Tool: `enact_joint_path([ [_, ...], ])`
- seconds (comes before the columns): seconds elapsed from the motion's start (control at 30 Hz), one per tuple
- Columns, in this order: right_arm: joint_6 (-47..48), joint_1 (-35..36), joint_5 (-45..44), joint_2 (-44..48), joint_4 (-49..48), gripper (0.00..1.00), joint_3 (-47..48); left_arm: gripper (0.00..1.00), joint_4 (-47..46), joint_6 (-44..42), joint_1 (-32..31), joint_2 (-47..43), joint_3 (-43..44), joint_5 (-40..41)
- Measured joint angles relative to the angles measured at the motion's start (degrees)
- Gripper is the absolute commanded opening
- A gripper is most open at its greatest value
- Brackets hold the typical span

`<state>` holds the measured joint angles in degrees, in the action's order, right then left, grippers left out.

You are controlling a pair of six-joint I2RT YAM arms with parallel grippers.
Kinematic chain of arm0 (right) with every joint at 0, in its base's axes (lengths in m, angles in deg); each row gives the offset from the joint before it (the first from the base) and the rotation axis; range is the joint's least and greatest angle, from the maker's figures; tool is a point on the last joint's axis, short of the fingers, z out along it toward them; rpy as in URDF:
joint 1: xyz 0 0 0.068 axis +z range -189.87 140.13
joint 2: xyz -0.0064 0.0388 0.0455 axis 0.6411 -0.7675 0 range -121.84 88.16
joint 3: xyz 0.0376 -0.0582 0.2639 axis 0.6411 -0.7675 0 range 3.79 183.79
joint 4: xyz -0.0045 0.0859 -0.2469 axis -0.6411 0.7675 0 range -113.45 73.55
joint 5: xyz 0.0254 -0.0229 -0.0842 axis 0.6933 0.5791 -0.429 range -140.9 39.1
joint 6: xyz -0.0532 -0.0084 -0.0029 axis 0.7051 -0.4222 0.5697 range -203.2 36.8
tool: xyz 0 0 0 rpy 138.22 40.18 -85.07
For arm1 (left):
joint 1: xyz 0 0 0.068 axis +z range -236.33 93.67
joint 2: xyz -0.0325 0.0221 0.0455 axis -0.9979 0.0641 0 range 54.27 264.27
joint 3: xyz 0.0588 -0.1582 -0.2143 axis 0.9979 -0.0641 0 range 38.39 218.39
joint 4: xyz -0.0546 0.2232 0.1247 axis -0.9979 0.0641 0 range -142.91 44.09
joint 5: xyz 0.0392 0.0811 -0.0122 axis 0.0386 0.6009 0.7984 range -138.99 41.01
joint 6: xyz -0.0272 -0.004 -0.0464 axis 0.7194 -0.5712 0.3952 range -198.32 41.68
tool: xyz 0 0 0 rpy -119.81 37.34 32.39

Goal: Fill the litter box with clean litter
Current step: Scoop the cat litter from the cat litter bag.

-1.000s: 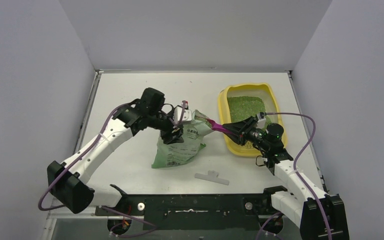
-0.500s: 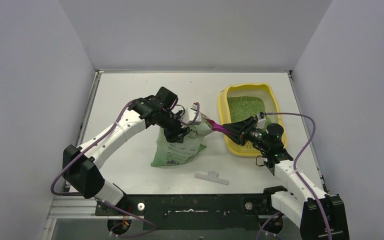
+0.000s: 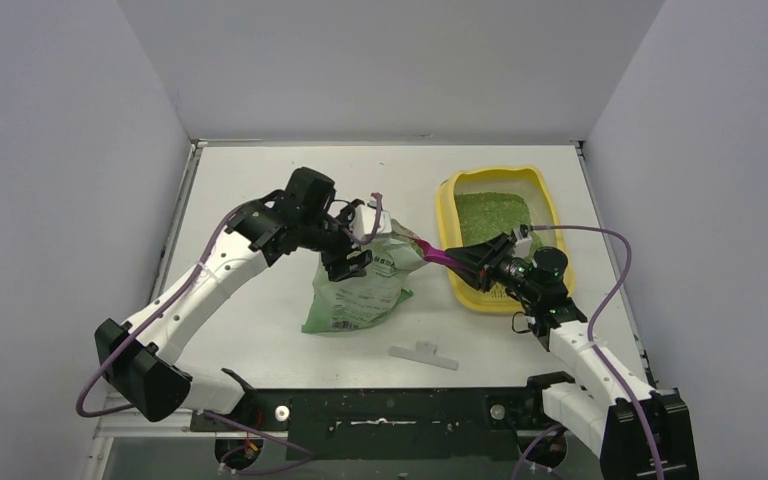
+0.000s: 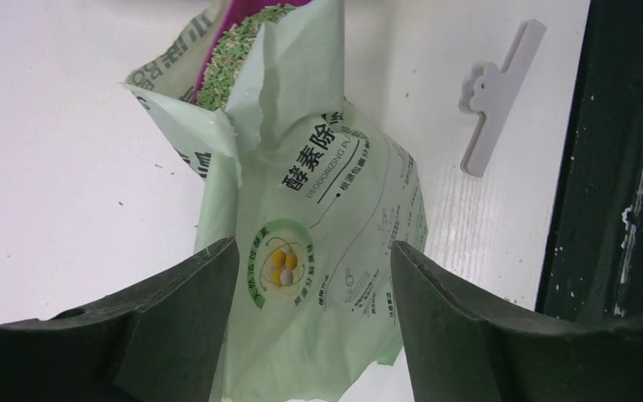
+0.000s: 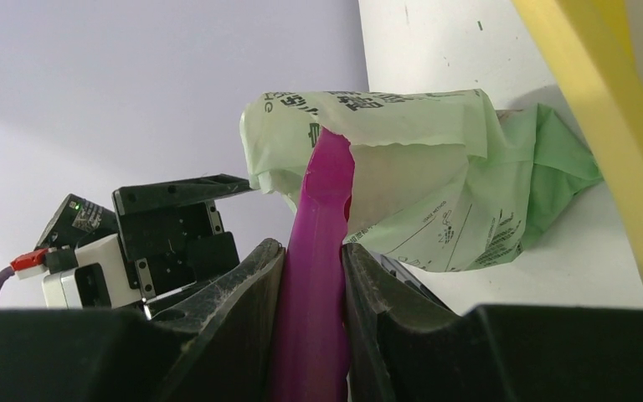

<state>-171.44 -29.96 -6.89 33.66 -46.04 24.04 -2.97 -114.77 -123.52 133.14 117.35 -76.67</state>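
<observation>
The yellow litter box (image 3: 447,213) lies at the right with clean litter (image 3: 493,213) spread in its far half. A light-green printed bag (image 3: 358,295) stands at the middle, its torn mouth showing more clean litter (image 4: 226,60). My right gripper (image 3: 457,258) is shut on the handle of a magenta scoop (image 5: 331,176), whose head is inside the bag's mouth. My left gripper (image 4: 314,251) hovers open over the bag (image 4: 335,209), one finger on each side of it, gripping nothing.
A white bag clip (image 3: 424,354) lies on the table in front of the bag, near the black front rail (image 3: 390,405). The litter box's rim (image 5: 586,92) runs close by the right wrist. White walls enclose the table.
The left arm reached further right over the bag half a second ago and has drawn back to about where it was. The right arm and the scoop have not moved.
</observation>
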Motion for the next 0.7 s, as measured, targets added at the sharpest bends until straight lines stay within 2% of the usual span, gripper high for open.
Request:
enact_joint_path([
  [0.2,0.2,0.2,0.0,0.7,0.4,0.00,0.0,0.82,-8.5,-0.4,1.0,-3.5,-4.6,0.0],
  [0.3,0.4,0.3,0.0,0.8,0.5,0.00,0.0,0.83,-13.9,-0.9,1.6,-6.7,-8.6,0.0],
  [0.43,0.5,0.3,0.0,0.9,0.9,0.00,0.0,0.83,-17.2,-1.4,4.0,-6.6,-9.3,-0.9],
  [0.57,0.7,0.3,0.0,0.9,0.9,0.00,0.0,0.80,-17.1,-2.7,5.9,-4.2,-9.0,-3.2],
  [0.7,0.7,0.3,0.0,0.9,1.1,0.00,0.0,0.68,-11.7,-4.6,5.9,1.9,-5.8,-6.2],
])
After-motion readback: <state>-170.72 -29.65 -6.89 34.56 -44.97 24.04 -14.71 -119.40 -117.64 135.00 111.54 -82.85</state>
